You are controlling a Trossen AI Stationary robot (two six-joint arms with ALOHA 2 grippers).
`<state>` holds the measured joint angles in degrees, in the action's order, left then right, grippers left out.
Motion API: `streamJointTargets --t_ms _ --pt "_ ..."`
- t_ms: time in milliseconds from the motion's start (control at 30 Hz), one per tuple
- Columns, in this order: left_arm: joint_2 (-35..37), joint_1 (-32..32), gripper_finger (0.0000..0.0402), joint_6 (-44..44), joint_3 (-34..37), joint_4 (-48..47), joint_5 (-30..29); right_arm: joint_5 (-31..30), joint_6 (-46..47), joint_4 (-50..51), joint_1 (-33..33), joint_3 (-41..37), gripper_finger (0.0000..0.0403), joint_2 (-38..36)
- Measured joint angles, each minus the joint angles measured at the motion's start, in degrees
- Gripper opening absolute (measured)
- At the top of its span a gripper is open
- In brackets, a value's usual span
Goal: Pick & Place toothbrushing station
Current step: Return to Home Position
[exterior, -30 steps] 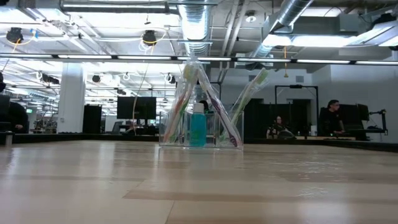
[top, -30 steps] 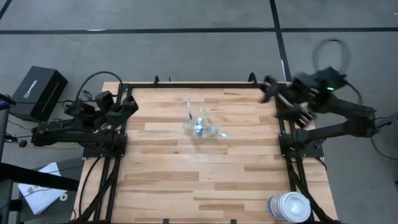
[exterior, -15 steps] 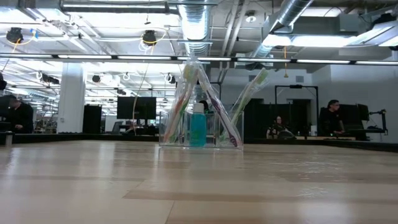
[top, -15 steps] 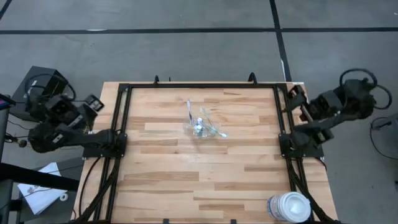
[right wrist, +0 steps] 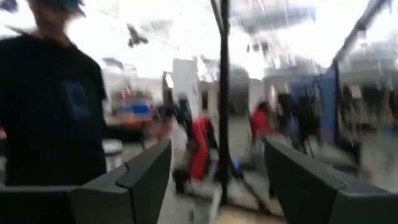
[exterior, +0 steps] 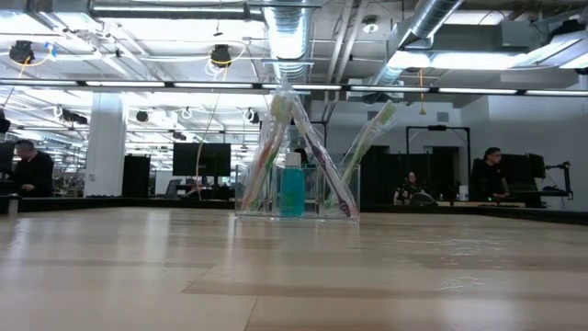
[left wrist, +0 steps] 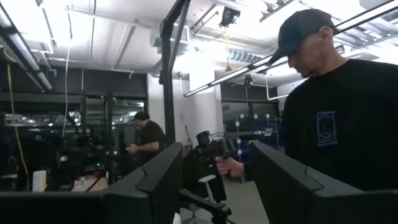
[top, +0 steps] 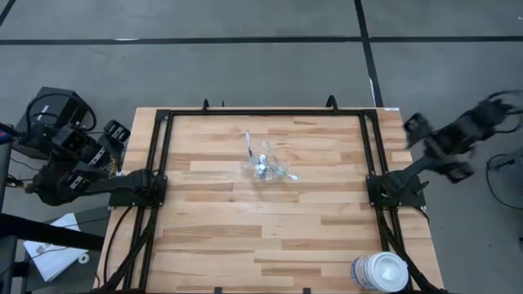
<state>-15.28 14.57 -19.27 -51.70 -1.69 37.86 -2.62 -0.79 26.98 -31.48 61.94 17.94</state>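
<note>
A wooden worktop [top: 245,237], seen from above, with a dark robot arm folded back at each side. A clear container [top: 266,168] stands on the worktop about midway between the two arms, toward the rear edge, with nothing touching it.

From table height, several thin toothbrushes [exterior: 276,138] lean inside it at crossing angles, their heads sticking out above the rim. A green one [exterior: 372,129] tilts out to one side. A small bottle of teal liquid stands upright among them.

A white tub [top: 380,271] sits at the front right corner, well apart from the container.

The left claw [top: 113,134] is off the worktop's left edge, over the floor. Its wrist camera shows its two dark fingers [left wrist: 155,180] spread apart and holding nothing. Beyond them a person [left wrist: 336,118] in a dark shirt and cap holds a small dark device.

The right claw [top: 415,124] is past the right edge, also over the floor. Its fingers [right wrist: 143,174] are likewise parted and empty.
</note>
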Motion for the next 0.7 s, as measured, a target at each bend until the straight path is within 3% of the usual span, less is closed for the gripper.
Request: streamJointTargets --t_ms 67,200,233,300,367,467,700 --pt "-0.42 0.04 0.0182 0.02 0.04 -0.2 -0.12 -0.87 1.27 0.93 0.93 -4.78 0.0249 -4.99" --pt "-1.08 -0.01 0.0182 0.71 0.05 -0.06 -0.08 -1.99 2.21 -7.93 4.54 -16.22 0.0249 -17.76" --pt "-1.25 -0.01 0.0182 0.91 0.0 0.22 -0.06 -1.93 2.26 -11.91 5.54 -18.93 0.0249 -17.47" --pt "-1.44 -0.01 0.0182 0.98 0.04 0.02 -0.07 -2.44 2.65 -1.24 8.3 -20.75 0.0249 -17.45" --pt "-1.87 -0.03 0.0182 0.9 -0.02 0.24 -0.08 -3.24 5.72 -6.5 10.75 -21.63 0.0249 -15.82" --pt "-2.01 -0.03 0.0182 0.76 0.04 0.13 -0.06 -4.1 7.22 -6.64 13.34 -25.5 0.0249 -17.52" --pt "-2.08 -0.03 0.0182 0.81 0.04 0.06 -0.01 -3.47 0.75 -7.2 18.39 -28.77 0.0249 -17.58"
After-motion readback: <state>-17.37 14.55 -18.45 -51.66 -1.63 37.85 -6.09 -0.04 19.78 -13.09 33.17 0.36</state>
